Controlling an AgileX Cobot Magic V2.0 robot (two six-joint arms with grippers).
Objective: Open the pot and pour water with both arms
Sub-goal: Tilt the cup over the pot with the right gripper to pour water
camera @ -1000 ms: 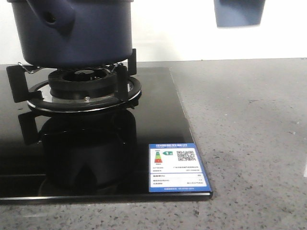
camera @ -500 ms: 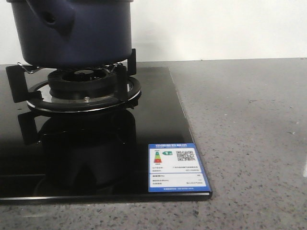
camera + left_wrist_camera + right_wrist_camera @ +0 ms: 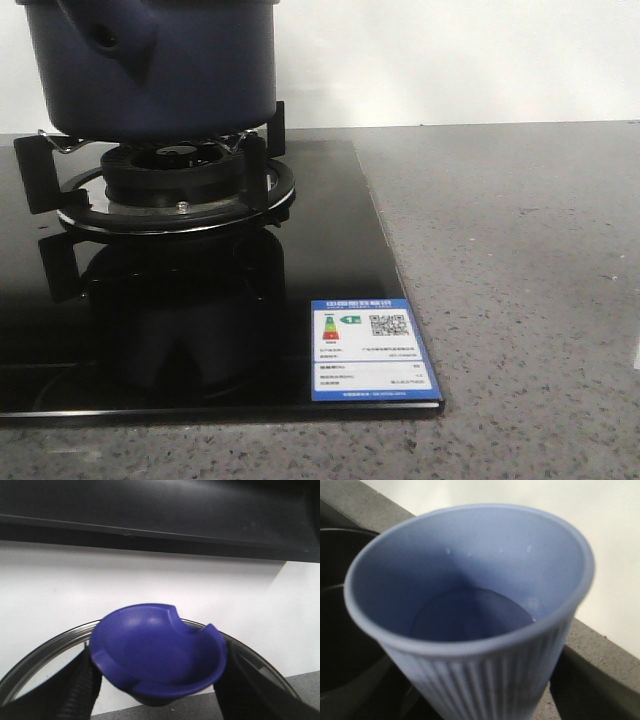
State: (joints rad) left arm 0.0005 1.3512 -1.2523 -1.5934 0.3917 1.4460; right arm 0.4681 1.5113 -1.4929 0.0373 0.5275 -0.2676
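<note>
Spillage is your main risk: the cup [image 3: 470,615] fills the right wrist view, its grip unverifiable. Left fingers [image 3: 75,690] clamp the lid knob [image 3: 157,660]. The pot [image 3: 150,65] sits on the burner [image 3: 175,190]; tilt slowly.

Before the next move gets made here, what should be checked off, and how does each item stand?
1. Pot seated on the burner grate: ok.
2. Lid knob clamped between the left pincer fingers: ok.
3. Lid clear of the pot: cannot tell; the front view cuts off the pot's top.
4. Cup holds water: cannot tell; droplets on the inner wall, level unclear.
5. Cup mouth over the pot opening: cannot tell; a dark rim shows beside the cup.
6. Right pincer grip on the cup: cannot tell; it is not visible.
</note>
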